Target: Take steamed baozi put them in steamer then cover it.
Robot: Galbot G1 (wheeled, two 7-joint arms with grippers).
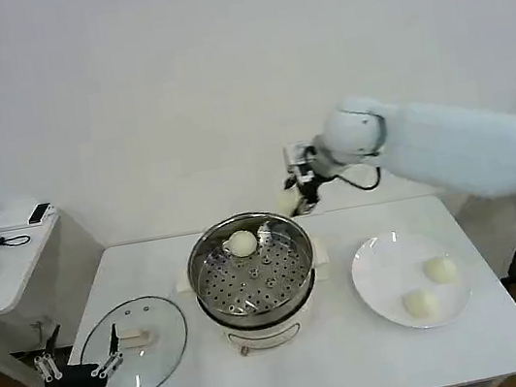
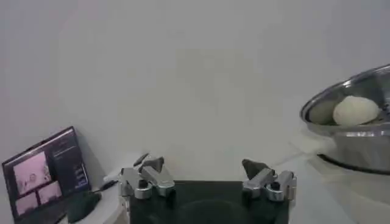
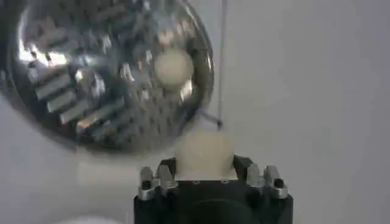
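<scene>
The shiny steel steamer (image 1: 252, 278) stands mid-table with one pale baozi (image 1: 242, 243) on its perforated tray; the same pot (image 3: 109, 73) and bun (image 3: 173, 67) show in the right wrist view. My right gripper (image 1: 294, 198) hangs above the pot's far right rim, shut on another baozi (image 3: 205, 156). Two more baozi (image 1: 440, 269) (image 1: 420, 303) lie on the white plate (image 1: 377, 273) to the right. The glass lid (image 1: 135, 345) lies on the table left of the steamer. My left gripper (image 1: 74, 365) is parked open at the front left corner, holding nothing.
A side desk (image 1: 6, 248) with a mouse and small devices stands to the left. A laptop screen (image 2: 46, 173) shows in the left wrist view. A white wall runs behind the table.
</scene>
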